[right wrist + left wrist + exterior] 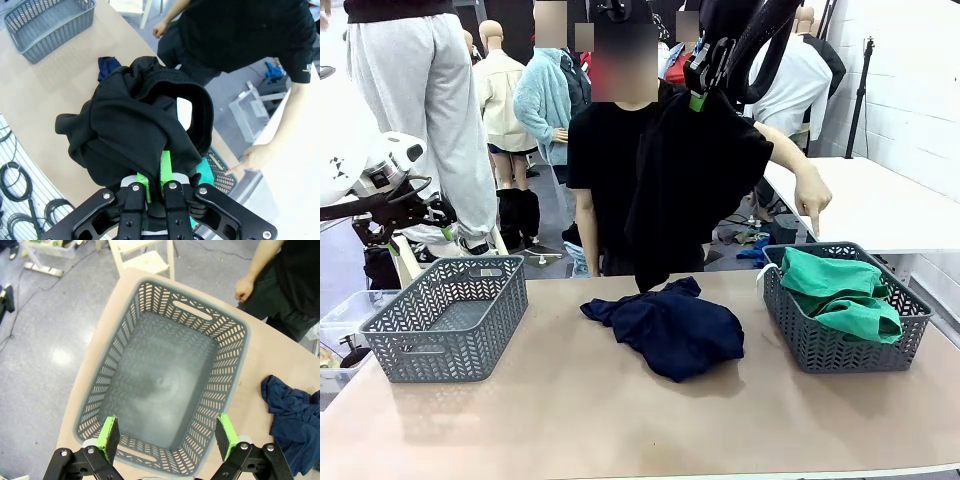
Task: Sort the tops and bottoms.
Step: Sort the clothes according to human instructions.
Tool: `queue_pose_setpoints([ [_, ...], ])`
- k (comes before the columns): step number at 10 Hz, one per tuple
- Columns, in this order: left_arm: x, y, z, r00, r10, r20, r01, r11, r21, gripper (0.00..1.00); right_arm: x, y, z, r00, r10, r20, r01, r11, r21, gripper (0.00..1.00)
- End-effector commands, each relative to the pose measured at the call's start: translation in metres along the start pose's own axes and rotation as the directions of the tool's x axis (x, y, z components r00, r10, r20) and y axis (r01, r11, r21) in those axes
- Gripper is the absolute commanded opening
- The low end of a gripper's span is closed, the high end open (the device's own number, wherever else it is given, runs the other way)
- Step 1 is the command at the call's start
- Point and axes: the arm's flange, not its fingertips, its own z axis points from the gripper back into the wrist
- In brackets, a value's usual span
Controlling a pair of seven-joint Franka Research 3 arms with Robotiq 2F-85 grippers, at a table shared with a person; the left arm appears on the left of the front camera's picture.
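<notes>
Right fingers (166,169): pressed together on a fold of the black garment (135,125), which hangs bunched from them high over the surface (620,420). The pinch is narrow but appears secure.

Left fingers (107,436): spread wide, holding nothing, poised over the empty left basket (225,370).

Teal-green bottoms (835,290) lie in the right basket (820,345). A navy garment (670,325) lies heaped mid-surface, between the baskets. Person's hand (812,198) points down at the right basket.

Assessment: the black piece shows a gathered, waistband-like opening, so it likely belongs with the bottoms.

Recommendation: carry it clear of the basket's rim, lower until the bulk rests inside, then release. Otherwise trailing cloth may drape over the wall.
</notes>
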Motion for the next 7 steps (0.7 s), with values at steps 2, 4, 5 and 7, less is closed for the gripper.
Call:
queue_pose_setpoints([
  [2,0.0015,-0.0005,0.0023,1.0,0.016,-0.011,-0.016,1.0,0.0,1.0,-0.0031,-0.0001,0.0011,1.0,0.007,0.011,-0.007,1.0,-0.004,0.0],
  [4,0.0015,-0.0005,0.0023,1.0,0.016,-0.011,-0.016,1.0,0.0,1.0,-0.0031,-0.0001,0.0011,1.0,0.007,0.011,-0.007,1.0,-0.004,0.0],
  [5,0.0015,-0.0005,0.0023,1.0,0.016,-0.011,-0.016,1.0,0.0,1.0,-0.0031,-0.0001,0.0011,1.0,0.007,0.011,-0.007,1.0,-0.004,0.0],
  [7,0.0015,-0.0005,0.0023,1.0,0.016,-0.011,-0.016,1.0,0.0,1.0,-0.0031,-0.0001,0.0011,1.0,0.007,0.011,-0.007,1.0,-0.004,0.0],
])
